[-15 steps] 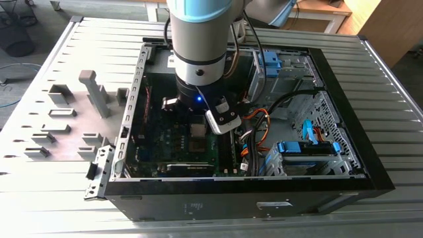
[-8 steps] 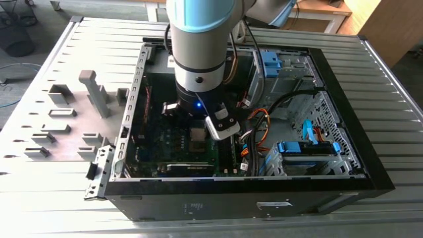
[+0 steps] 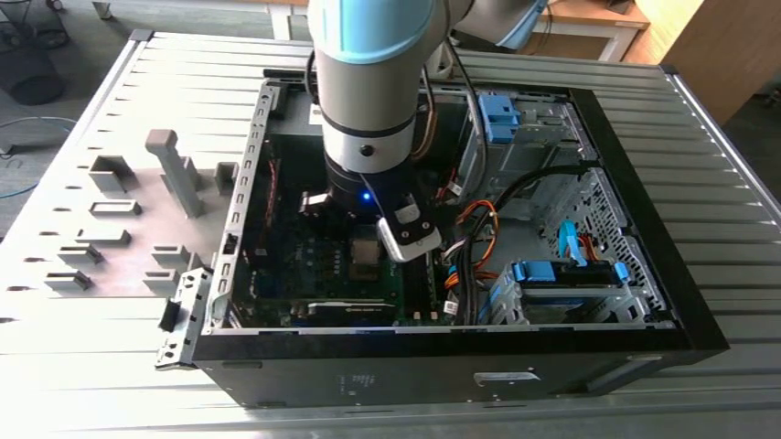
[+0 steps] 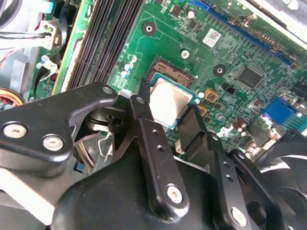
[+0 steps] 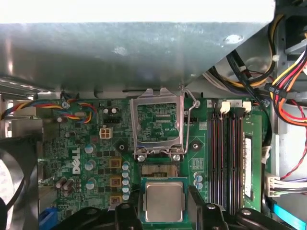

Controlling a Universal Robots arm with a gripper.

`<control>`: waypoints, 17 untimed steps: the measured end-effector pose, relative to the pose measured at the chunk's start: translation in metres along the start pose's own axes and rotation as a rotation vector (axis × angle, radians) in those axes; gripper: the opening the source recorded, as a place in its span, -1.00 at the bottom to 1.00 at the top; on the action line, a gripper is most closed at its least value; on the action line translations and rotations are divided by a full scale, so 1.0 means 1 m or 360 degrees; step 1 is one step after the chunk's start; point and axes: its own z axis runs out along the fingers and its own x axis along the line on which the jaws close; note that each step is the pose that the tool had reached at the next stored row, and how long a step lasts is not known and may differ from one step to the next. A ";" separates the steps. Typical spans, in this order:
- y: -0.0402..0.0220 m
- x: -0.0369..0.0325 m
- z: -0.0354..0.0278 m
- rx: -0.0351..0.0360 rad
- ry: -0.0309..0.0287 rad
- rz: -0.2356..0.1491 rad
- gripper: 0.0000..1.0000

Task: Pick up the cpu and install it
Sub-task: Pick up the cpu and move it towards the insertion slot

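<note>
Gripper (image 5: 165,210) pinches cpu (image 5: 164,201) by opposite edges above open socket (image 5: 158,168); light, thin, stiff, probably fragile underneath: edges only.

You get soft, even light over the tabletop (image 3: 720,210), while the inside of the case (image 3: 281,366) sits dim. In the first wrist view the metal panel (image 5: 120,48) glares white and the cpu (image 5: 163,201) carries a mild sheen.

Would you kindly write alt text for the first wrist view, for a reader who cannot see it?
The gripper holds the cpu between its black fingers, over a green motherboard whose socket frame stands open beside dark memory slots.
</note>
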 end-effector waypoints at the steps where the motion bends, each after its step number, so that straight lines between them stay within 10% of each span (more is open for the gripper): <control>1: 0.0000 0.0000 0.0008 0.0002 0.00001 0.0003 -0.06; 17: -0.0003 0.0006 0.0176 0.0005 0.00002 0.0031 -0.06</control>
